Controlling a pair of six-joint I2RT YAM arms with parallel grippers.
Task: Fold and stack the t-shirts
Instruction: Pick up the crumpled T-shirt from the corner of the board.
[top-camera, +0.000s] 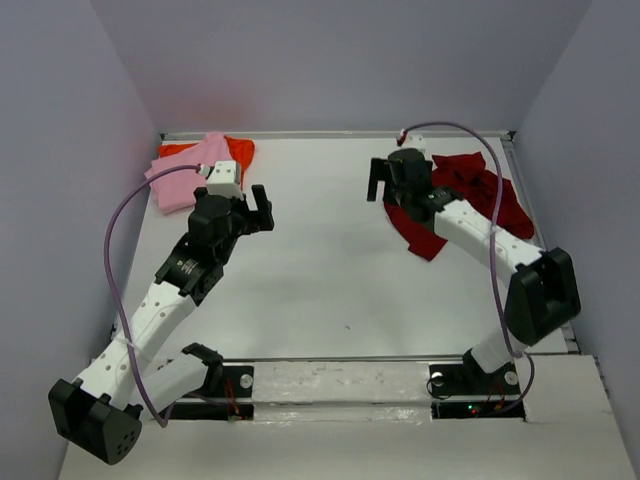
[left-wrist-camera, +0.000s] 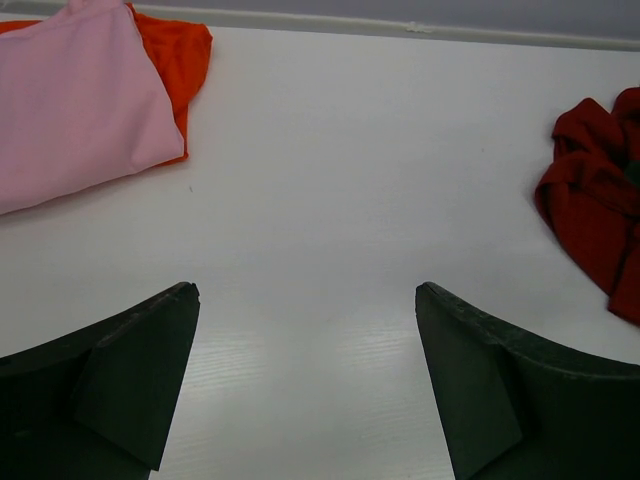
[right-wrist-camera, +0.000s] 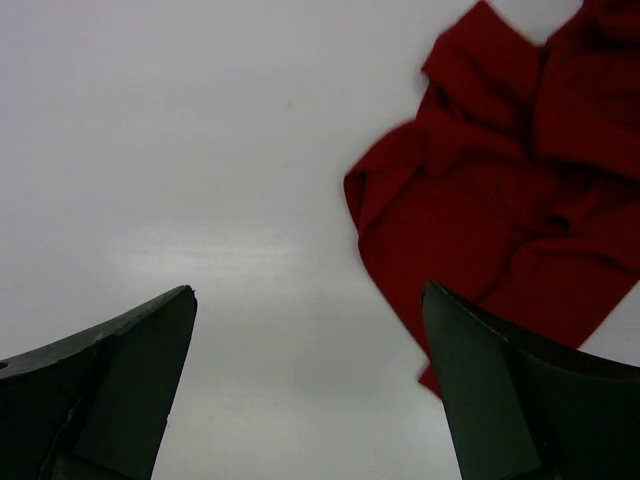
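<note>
Wrist views: pink shirt (left-wrist-camera: 75, 105) left, crimson shirt (right-wrist-camera: 470, 220) right.

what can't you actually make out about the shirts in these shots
- Top and left wrist views: the orange-red shirt lies mostly under the pink shirt, so its shape and fold are hidden.
- Top view: the right arm crosses the dark red shirt and hides its middle.
- Right wrist view: the dark red shirt is cut off by the top and right edges.
- Left wrist view: the pink shirt is cut off by the left edge.
</note>
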